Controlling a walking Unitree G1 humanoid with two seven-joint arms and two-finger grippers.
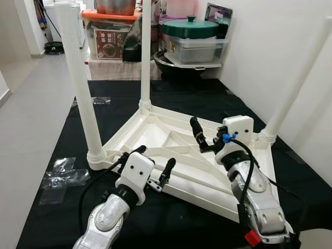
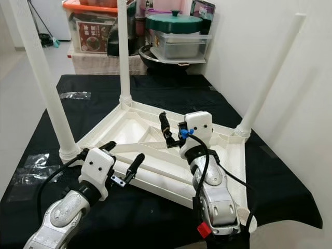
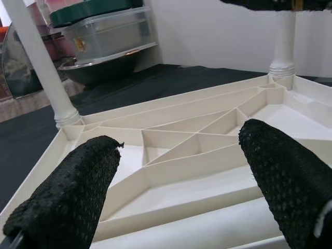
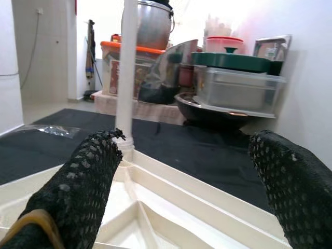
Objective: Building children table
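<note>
Left eye view — upturned white plastic children's tabletop (image 1: 171, 136), three white legs up; left gripper (image 1: 154, 166) and right gripper (image 1: 207, 136) spread, empty. Best gripped on opposite rims — evenly.

Two black textured fingers (image 3: 67, 192) of the left gripper (image 3: 176, 181) are seen spread wide apart at the lower corners of the frame. Between them, the ribbed underside of a white plastic table top (image 3: 187, 140) is shown. White legs (image 3: 39, 57) rise at upper left and upper right. A clear lidded container (image 3: 109, 33) is stacked at upper left.
</note>
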